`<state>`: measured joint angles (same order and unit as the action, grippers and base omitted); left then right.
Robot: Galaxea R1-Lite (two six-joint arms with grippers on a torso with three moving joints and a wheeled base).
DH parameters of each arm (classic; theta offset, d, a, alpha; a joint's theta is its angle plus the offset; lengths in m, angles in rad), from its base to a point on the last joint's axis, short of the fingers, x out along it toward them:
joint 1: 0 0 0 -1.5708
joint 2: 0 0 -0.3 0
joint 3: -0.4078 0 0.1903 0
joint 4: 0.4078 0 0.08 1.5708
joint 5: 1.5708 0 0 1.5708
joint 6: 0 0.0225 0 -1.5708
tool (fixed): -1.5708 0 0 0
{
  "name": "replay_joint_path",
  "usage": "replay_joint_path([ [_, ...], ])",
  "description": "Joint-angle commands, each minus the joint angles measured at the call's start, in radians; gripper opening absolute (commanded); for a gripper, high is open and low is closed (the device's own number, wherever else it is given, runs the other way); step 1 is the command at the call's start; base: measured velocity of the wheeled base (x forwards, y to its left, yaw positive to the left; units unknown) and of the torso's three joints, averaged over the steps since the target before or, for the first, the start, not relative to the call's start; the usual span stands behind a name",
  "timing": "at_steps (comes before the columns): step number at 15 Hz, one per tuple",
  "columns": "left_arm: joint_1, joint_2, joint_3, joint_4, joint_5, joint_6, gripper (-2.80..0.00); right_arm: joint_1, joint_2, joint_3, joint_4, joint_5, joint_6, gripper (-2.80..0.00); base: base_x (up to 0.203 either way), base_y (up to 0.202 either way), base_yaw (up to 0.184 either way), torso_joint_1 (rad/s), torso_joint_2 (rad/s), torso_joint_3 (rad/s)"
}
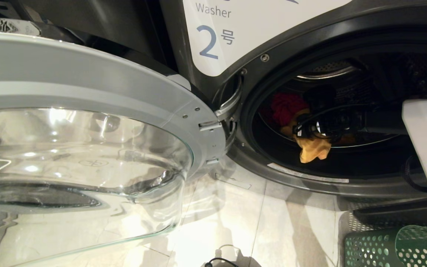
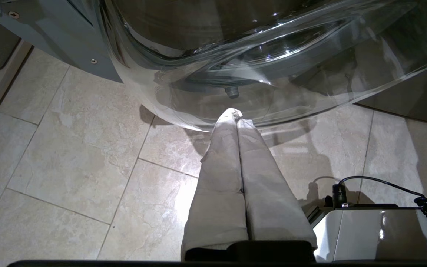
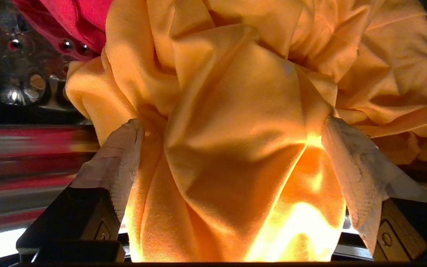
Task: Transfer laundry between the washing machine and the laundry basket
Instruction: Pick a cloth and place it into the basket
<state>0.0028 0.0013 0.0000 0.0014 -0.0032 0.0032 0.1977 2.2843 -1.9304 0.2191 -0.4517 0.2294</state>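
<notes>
Two spread fingers (image 3: 121, 155) flank yellow-orange laundry (image 3: 235, 122) draping over washing machine's (image 1: 310, 178) rim.

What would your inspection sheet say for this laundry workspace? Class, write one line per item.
Surface: pale tiled floor, bare where visible.
Job's things: washing machine marked 2, door swung open; yellow garment and red garment in the drum; green laundry basket on the floor.
Clutter: nothing seen.
Grippers: right tool open, fingers either side of a yellow fold; left tool shut, beside the door.
Cables: black cable at the base.
Surroundings: nothing seen.
</notes>
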Motion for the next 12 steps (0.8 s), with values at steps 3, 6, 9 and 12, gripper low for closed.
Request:
replay_joint_path([
  [3,0.000,0.000,0.000,0.000,0.000,0.000,-2.80,0.000,0.000,-0.001,0.000,0.001,0.002,-2.80,0.000,0.000,0.000,0.000,0.00,0.000],
  [6,0.000,0.000,0.000,0.000,0.000,0.000,-2.80,0.000,0.003,-0.001,0.000,0.001,0.005,-2.80,0.000,0.000,0.000,0.000,0.00,0.000],
  [9,0.000,0.000,0.000,0.000,0.000,0.000,-2.80,-0.001,0.007,-0.002,0.000,0.001,0.008,-2.80,0.000,0.000,0.000,0.000,0.00,0.000],
  [12,0.000,0.000,0.000,0.000,0.000,0.000,-2.80,-0.001,0.008,-0.007,-0.006,0.002,0.008,-2.80,0.000,0.000,0.000,0.000,0.00,0.000],
])
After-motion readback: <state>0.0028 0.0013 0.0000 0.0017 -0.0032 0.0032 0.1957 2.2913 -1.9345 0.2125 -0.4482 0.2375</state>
